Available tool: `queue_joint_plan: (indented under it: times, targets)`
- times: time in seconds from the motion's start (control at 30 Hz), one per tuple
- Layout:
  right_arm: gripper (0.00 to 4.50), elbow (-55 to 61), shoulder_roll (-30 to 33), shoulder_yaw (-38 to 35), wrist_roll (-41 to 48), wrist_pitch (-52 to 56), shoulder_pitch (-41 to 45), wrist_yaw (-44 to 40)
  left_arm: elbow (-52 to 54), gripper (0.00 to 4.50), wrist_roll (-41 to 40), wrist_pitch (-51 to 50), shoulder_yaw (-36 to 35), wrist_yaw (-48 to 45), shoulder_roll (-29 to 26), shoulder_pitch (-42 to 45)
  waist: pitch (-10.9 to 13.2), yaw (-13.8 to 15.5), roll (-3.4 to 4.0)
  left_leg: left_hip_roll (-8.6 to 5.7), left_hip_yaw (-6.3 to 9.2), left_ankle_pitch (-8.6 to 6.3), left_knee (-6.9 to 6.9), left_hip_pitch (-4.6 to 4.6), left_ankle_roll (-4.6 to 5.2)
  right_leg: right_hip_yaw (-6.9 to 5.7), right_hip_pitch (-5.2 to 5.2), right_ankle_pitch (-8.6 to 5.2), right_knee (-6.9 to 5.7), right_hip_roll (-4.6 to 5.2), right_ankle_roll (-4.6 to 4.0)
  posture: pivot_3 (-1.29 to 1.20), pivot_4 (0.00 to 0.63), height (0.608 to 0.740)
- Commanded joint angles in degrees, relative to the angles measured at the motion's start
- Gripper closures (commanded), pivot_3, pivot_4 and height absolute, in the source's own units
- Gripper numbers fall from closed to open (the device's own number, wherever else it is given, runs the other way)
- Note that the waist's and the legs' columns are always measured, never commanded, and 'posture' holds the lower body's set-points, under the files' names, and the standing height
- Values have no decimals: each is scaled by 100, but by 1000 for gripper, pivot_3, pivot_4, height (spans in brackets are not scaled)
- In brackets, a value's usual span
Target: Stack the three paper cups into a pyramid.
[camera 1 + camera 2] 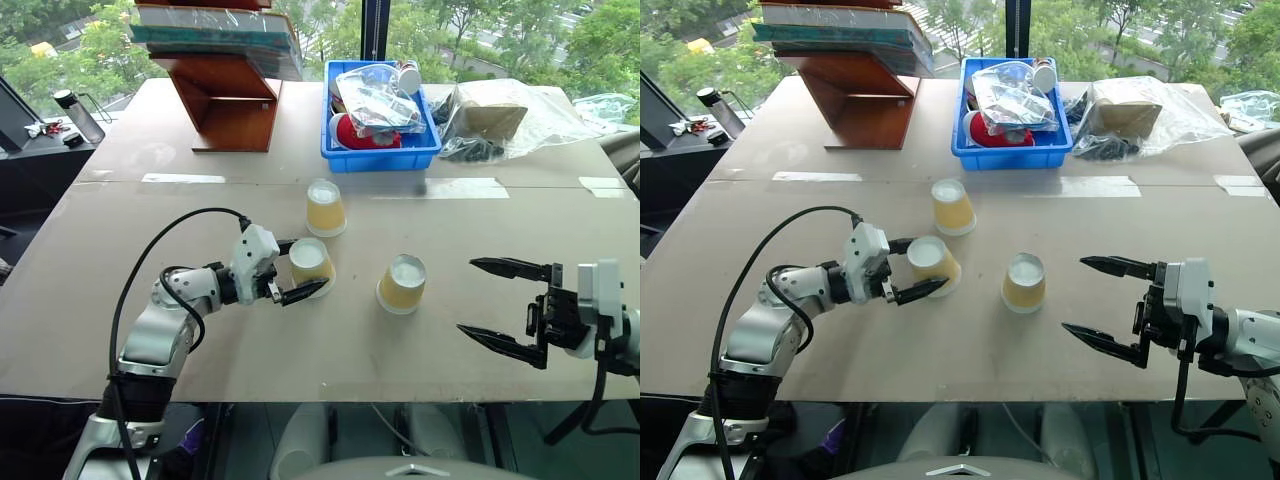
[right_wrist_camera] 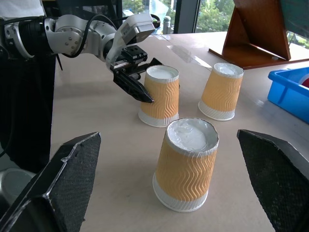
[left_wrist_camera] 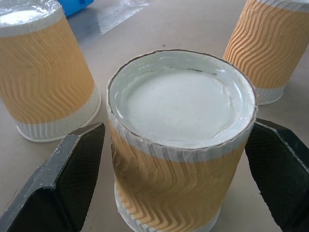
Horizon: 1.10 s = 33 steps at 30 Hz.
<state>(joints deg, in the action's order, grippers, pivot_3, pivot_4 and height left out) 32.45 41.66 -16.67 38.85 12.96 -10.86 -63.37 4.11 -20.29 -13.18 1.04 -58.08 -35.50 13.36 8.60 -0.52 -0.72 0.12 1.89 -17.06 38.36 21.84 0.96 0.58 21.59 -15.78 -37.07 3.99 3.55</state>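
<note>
While all three paper cups are sitting upside down and unstacked on the table [image 1: 90, 300], my left gripper [image 1: 300, 268] is bracketing the nearest-left cup [image 1: 311, 262], fingers part-open, not gripping. The far cup [image 1: 325, 207] is standing just behind; the middle cup [image 1: 402, 283] is waiting rightward. My right gripper [image 1: 505, 305] is hovering wide open, empty. Next, I judge, I close and lift.

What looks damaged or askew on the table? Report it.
Nothing spilled. All three paper cups stand upside down; the cup between the left gripper fingers has a ragged, frayed base edge.
</note>
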Motion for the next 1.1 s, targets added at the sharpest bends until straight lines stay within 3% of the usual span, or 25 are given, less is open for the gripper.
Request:
queue_joint_plan:
  times: [0.03,0.1,0.4,0.7,1.1]
  targets:
    - [0,91,34,-116,-62,-173,-124,-38,46,1477,-42,128,28,-109,37,73,0,-4,0,0,0,1,0,0,-1,1,0,0,0,0,0,0,150,740]
    - [0,119,49,-109,-96,-212,-192,-41,44,1883,-22,162,42,-170,26,78,0,-4,0,0,0,2,0,0,-3,1,0,0,0,0,0,0,150,740]
    - [0,236,9,-66,-156,-218,-271,190,327,1885,-508,-21,157,-973,-97,149,0,-4,0,0,0,2,0,0,-4,1,0,0,-1,0,0,0,150,740]
    - [0,349,-91,129,-254,-171,-209,522,-197,1885,-211,134,728,-1350,214,917,0,-7,0,-6,0,3,4,0,-5,0,-1,0,-3,-3,0,0,150,740]
    - [0,662,-155,135,-296,-155,-480,876,-537,1885,-37,317,1062,-1581,452,1202,0,-10,0,-5,-1,4,5,0,-6,2,-1,0,-3,-4,0,0,150,740]
